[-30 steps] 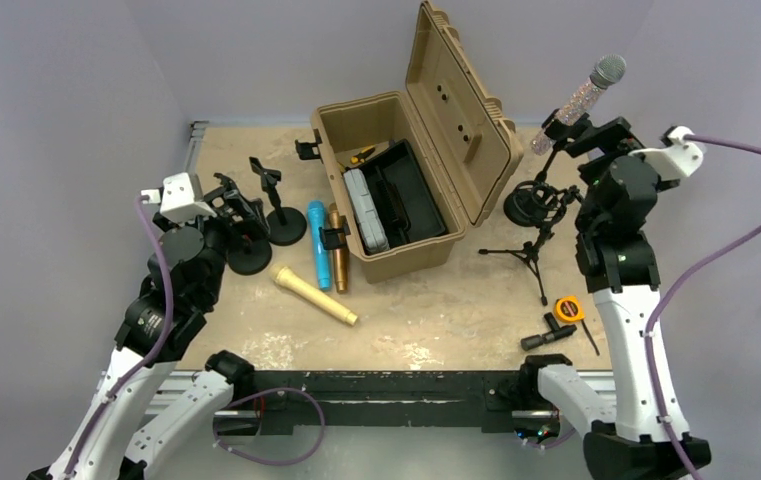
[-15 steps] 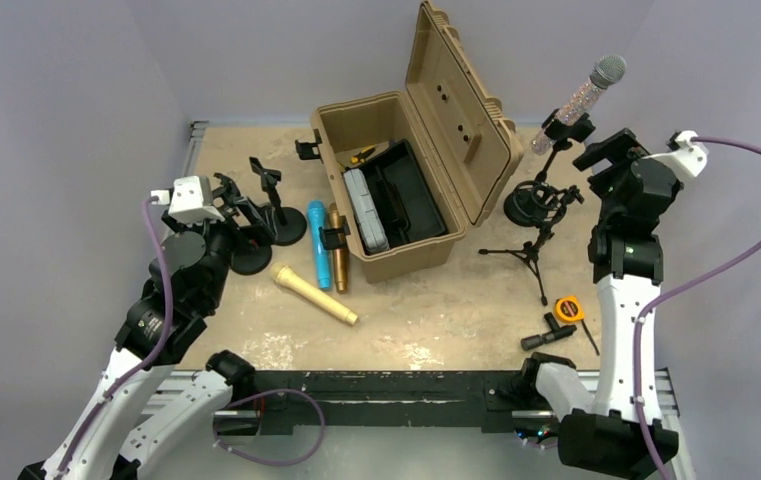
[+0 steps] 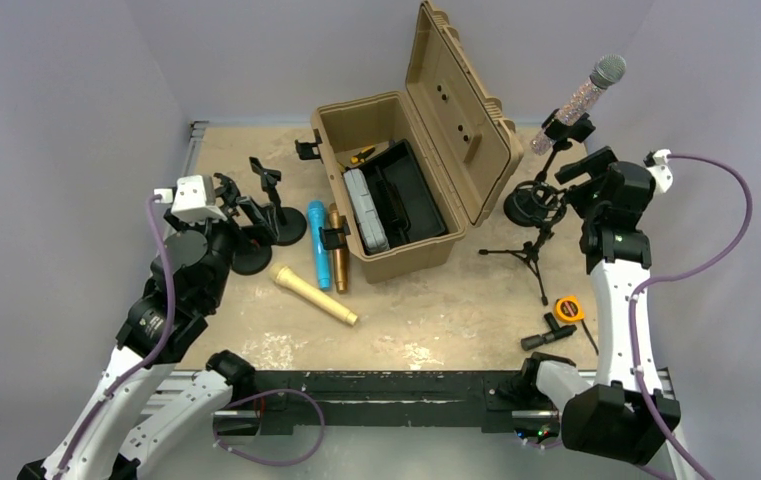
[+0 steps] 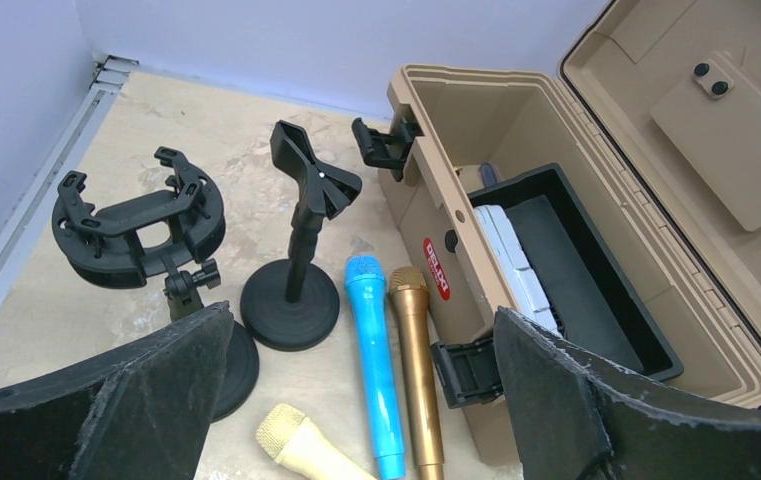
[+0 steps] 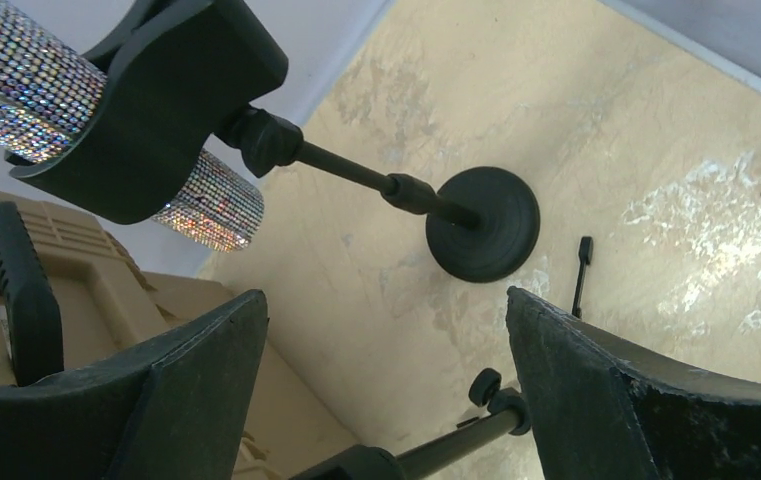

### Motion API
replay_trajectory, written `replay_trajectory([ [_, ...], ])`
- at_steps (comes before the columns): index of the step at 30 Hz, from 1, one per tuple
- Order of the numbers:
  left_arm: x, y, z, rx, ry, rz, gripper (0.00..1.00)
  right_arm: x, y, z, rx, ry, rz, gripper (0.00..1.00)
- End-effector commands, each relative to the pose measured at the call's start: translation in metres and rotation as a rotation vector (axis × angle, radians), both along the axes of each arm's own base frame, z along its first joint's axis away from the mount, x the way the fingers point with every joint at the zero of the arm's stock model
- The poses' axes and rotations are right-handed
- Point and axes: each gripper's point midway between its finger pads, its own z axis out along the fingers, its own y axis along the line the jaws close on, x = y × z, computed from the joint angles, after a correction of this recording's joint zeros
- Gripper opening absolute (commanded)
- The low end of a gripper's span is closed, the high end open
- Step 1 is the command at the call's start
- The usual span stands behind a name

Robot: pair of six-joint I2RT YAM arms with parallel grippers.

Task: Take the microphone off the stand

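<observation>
Microphone (image 3: pixel 584 98) is sitting clipped in its stand (image 3: pixel 567 128), far right, so removal isn't begun. I'm hovering the right gripper (image 5: pixel 386 320) nearby, jaws spread and empty; the left gripper (image 4: pixel 356 390) is gaping too.

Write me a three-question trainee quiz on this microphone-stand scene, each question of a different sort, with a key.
1. True or false: the sparkly microphone sits clipped in its stand.
2. How many loose microphones lie on the table beside the open case? A) one B) three C) five
3. Fill the blank: the right hand, near the stand, is ___ and holds nothing.

Key: 1 true; 2 B; 3 open.
</observation>
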Motion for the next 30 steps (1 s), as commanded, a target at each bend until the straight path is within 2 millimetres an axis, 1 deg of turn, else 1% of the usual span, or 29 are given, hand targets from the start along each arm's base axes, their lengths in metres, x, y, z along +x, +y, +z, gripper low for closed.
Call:
replay_trajectory([
  [1, 0.004, -0.007, 0.007, -0.004, -0.028, -0.026, 1.00, -0.004, 0.009, 0.022, 0.056, -0.057, 0.012, 0.87],
  [4, 0.004, -0.007, 0.007, -0.004, -0.028, -0.028, 1.00, -0.009, 0.015, 0.031, 0.064, -0.082, 0.040, 0.86],
  [8, 0.004, -0.009, 0.007, -0.006, -0.027, -0.033, 1.00, -0.011, 0.021, 0.042, 0.077, -0.120, 0.059, 0.82],
  [11, 0.004, -0.008, 0.007, -0.006, -0.029, -0.032, 1.00, -0.013, 0.026, 0.043, 0.093, -0.125, 0.080, 0.77],
  [13, 0.004, -0.007, 0.007, -0.006, -0.030, -0.030, 1.00, -0.014, 0.029, 0.042, 0.102, -0.130, 0.090, 0.70],
  [19, 0.002, -0.008, 0.009, -0.012, -0.036, -0.038, 1.00, -0.019, 0.034, 0.045, 0.116, -0.145, 0.105, 0.56],
  [25, 0.001, -0.009, 0.011, -0.019, -0.042, -0.045, 1.00, -0.026, 0.035, 0.048, 0.098, -0.151, 0.111, 0.33],
  [27, 0.001, -0.009, 0.011, -0.020, -0.042, -0.046, 1.00, -0.028, 0.035, 0.043, 0.085, -0.133, 0.121, 0.22],
  [30, 0.001, -0.010, 0.010, -0.019, -0.040, -0.052, 1.00, -0.031, 0.037, 0.036, 0.061, -0.110, 0.139, 0.11],
])
